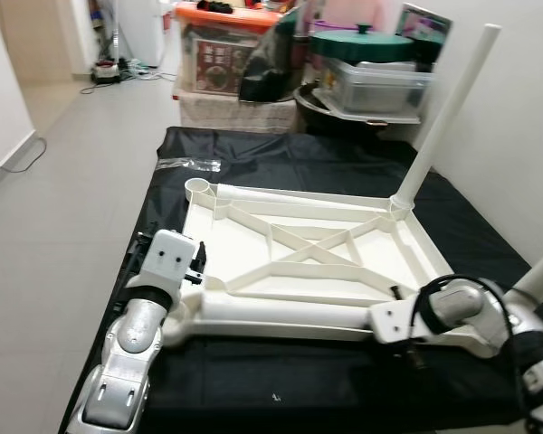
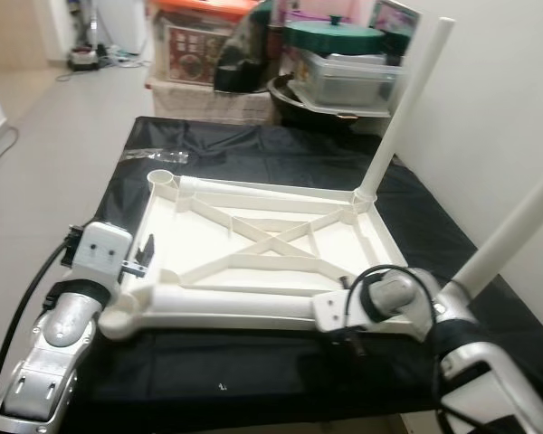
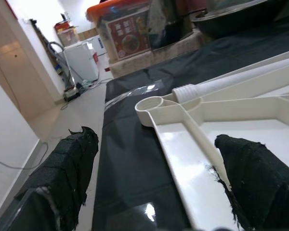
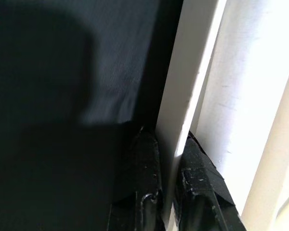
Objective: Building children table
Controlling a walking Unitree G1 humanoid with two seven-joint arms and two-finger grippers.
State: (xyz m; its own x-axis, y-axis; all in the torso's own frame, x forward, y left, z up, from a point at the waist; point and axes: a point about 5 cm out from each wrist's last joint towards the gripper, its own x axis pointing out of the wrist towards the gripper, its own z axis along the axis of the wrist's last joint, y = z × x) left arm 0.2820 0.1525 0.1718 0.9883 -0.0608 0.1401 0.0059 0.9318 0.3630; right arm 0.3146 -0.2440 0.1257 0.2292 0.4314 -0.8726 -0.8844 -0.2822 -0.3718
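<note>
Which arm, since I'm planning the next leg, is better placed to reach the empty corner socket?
Probably left: the left gripper is open at the tabletop's left edge, facing the empty socket and loose leg; the right gripper is shut on its rim.

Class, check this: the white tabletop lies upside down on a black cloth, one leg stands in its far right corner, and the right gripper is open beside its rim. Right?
Not quite. The right gripper is shut on the tabletop rim, as the right wrist view shows. The leg and black cloth are as stated.

A black sheet (image 1: 281,158) covers the work table; on it lie 1 upturned white tabletop (image 1: 299,258) and, possibly, clear plastic wrap (image 1: 188,164).
</note>
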